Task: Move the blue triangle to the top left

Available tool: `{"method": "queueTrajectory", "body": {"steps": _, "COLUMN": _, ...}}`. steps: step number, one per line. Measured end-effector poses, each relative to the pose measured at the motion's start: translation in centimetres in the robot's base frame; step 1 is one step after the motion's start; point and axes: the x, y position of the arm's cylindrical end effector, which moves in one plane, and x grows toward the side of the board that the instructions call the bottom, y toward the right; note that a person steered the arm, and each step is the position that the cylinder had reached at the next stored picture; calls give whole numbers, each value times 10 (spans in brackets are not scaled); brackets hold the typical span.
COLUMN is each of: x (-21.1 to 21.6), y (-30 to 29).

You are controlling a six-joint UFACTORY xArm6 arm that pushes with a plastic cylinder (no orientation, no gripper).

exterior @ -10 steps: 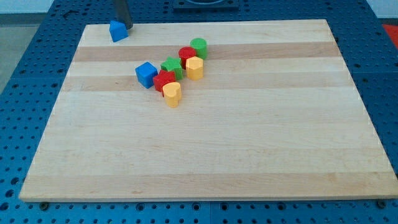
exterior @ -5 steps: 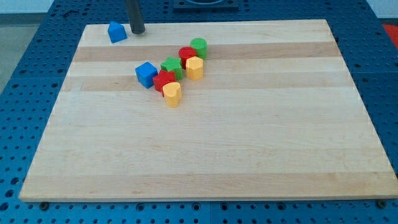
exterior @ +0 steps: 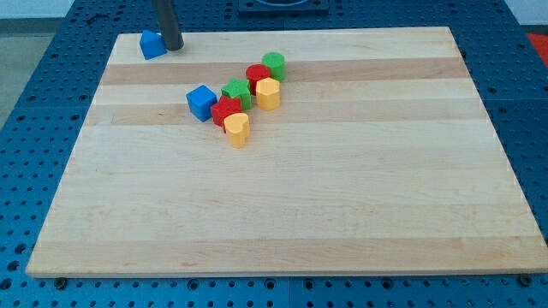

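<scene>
The blue triangle (exterior: pixel 151 44) sat in the top left corner of the desk (exterior: pixel 342 214). My tip (exterior: pixel 174 46) was right beside it, on its right side, touching or almost touching. There were no jaws, only a rod. The other blocks sat together, well apart.

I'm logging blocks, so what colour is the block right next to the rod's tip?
Blue: the blue triangle, just left of my tip, seen in the camera view.

Pale wooden board (exterior: pixel 342 214) on blue (perforated) table (exterior: pixel 34 85).
</scene>
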Motion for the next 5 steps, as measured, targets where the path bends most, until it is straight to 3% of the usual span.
{"method": "queueTrajectory", "body": {"steps": 1, "x": 3, "y": 0}}
{"method": "queueTrajectory", "body": {"steps": 3, "x": 57, "y": -4}}
{"method": "queueTrajectory", "body": {"steps": 5, "x": 51, "y": -50}}
